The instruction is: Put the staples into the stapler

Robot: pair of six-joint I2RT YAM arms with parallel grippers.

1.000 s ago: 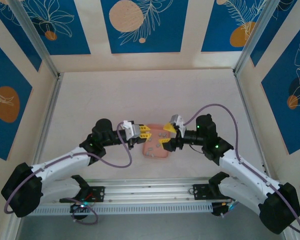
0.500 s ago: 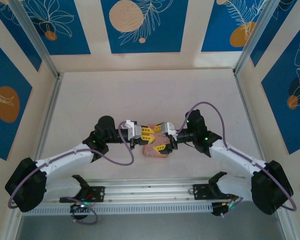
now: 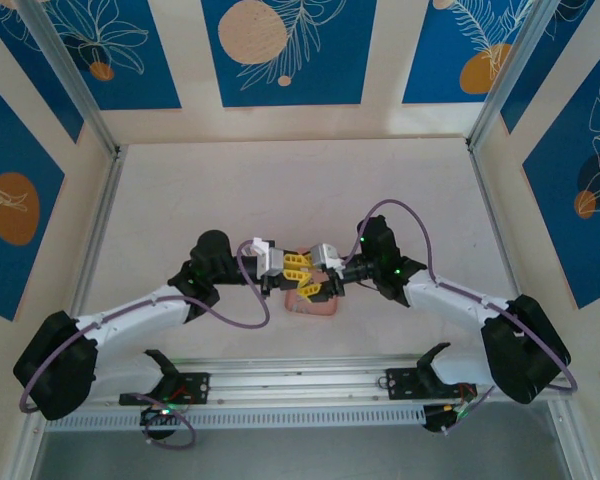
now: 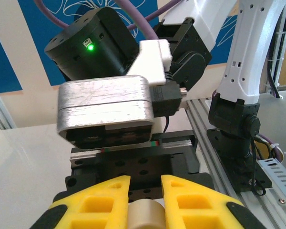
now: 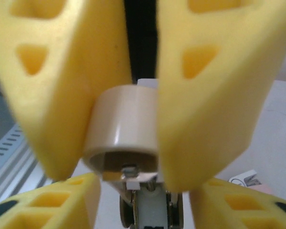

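Two claws: share stapler (image 5: 126, 124), tray (image 3: 322, 307) at 6 o'clock.
Left claw (image 4: 145, 191): pinches body, steadying.
Right claw (image 5: 143, 109): closing on beige end.

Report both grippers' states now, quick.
Left gripper: closed, holding the beige stapler.
Right gripper: closing on the same stapler's rounded end.

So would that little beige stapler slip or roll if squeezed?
Maybe slippery: the beige stapler looks like glossy hard plastic. Its rounded end could twist in the right tool, but the left tool grips it.
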